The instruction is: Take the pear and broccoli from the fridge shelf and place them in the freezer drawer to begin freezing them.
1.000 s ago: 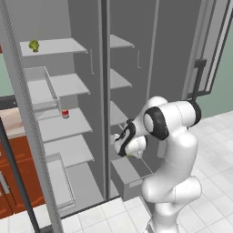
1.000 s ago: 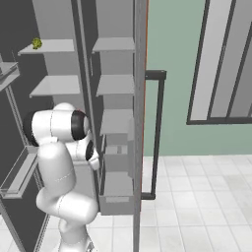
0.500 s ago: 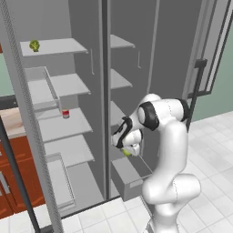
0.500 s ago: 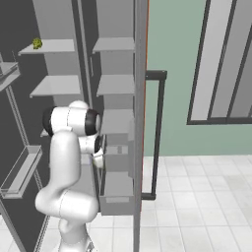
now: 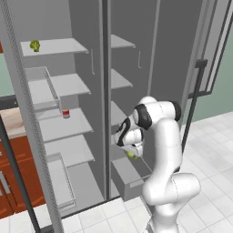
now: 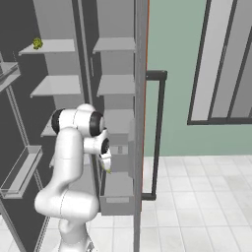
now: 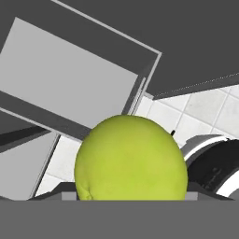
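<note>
Pear (image 7: 130, 158) hides the pincer (image 5: 132, 154) tips above freezer drawer (image 5: 132, 175).

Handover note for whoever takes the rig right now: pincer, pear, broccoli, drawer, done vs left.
Pincer: shut on the pear, held just above the freezer drawer, which is pulled open.
Broccoli: on the top fridge shelf, untouched.
Done: pear taken from the shelf and carried to the drawer.
Left: lower and release the pear into the drawer, then fetch the broccoli and place it there too.
</note>
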